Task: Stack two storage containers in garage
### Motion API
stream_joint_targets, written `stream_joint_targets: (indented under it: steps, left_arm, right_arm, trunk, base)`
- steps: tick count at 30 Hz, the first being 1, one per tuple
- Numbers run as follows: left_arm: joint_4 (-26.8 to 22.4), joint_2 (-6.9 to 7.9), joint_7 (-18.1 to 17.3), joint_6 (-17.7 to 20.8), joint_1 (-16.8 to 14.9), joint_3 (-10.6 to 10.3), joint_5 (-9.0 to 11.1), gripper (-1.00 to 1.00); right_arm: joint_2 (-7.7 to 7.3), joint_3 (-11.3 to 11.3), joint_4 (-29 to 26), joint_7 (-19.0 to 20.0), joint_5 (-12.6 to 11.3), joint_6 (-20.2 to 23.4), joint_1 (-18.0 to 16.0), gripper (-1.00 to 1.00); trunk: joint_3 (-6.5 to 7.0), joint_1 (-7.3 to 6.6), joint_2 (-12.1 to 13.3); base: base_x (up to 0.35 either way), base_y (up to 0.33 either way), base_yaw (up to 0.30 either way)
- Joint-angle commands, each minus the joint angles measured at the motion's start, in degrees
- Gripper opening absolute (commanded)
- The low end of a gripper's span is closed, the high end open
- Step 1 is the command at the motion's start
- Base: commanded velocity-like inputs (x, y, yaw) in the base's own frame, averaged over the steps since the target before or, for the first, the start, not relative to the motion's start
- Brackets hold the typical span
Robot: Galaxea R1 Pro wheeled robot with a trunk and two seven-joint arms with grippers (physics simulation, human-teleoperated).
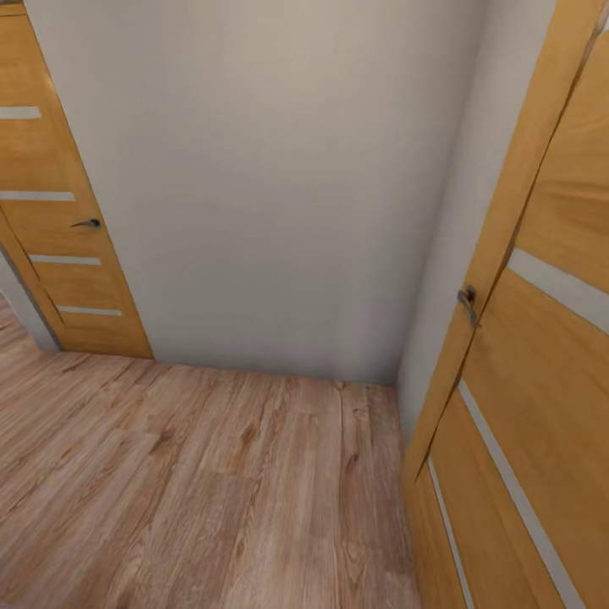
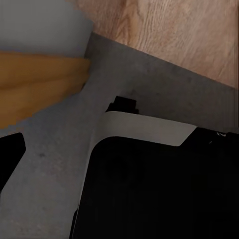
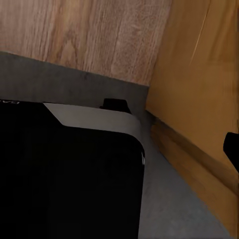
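While in transit between rooms, to judge by the surroundings, facing a blank corner: broad pale wall [image 1: 279, 169] ahead, meeting a second wall at the right. Below it, light wood-plank floor [image 1: 186, 482] running up to the skirting line, the sort belonging to the living room side of the house.

Flanked by two honey-coloured doors with pale horizontal strips: right door [image 1: 541, 381] close by and swung open at an angle toward the camera, left door [image 1: 59, 211] further off, near the corner of another opening. Probably left ajar to let the wheeled base pass.

Lower down, in the left wrist view, black robot base [image 2: 159, 189] with a white rim, standing on dark grey floor [image 2: 50, 189], right where that grey surface butts against wood planks. Same base and same seam in the right wrist view, with an orange door panel [image 3: 199, 99] just beside. Suggests a stop on a threshold, possibly the garage's edge. Arms apparently hung low beside the base, cameras aimed downward, a sensible tucked posture for driving through a narrow gap.

Smaller still: metal lever handle [image 1: 467, 303] on the right door, darker handle [image 1: 87, 223] on the left.

Smallest: dark sliver [image 2: 10, 159], perhaps a finger of the left gripper; similar dark scrap [image 3: 232, 149], perhaps of the right gripper. Released or clenched, cannot tell for either. Whereabouts of the two storage containers likewise impossible to tell from here.
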Motion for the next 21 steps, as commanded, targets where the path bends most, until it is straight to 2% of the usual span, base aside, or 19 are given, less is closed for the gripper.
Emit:
stream_joint_targets:
  steps: [1,10,17,21]
  left_arm:
    - [0.0,0.0,0.2,-0.2,0.0,-0.5,0.5,1.0]
    - [0.0,0.03,0.2,-0.3,0.0,-0.5,0.5,1.0]
    - [0.0,-0.04,0.4,-0.3,0.0,-0.4,0.5,1.0]
    - [0.0,-0.05,0.2,-0.1,0.0,-0.4,0.5,1.0]
  right_arm:
    - [0.02,0.5,0.0,-0.1,-0.6,-0.1,0.0,1.0]
    - [0.02,0.5,0.0,-0.1,-0.6,-0.1,0.0,1.0]
    - [0.02,0.5,0.0,-0.1,-0.5,-0.1,0.0,1.0]
    - [0.02,0.5,0.0,-0.1,-0.5,-0.1,0.0,1.0]
  trunk:
    - [-0.06,0.03,0.0]
    - [-0.06,0.03,0.0]
    - [-0.06,0.03,0.0]
    - [-0.06,0.03,0.0]
  base:
    - [0.321,0.0,0.0]
    - [0.303,0.0,0.0]
    - [0.071,0.0,0.0]
    - [0.216,0.0,0.0]
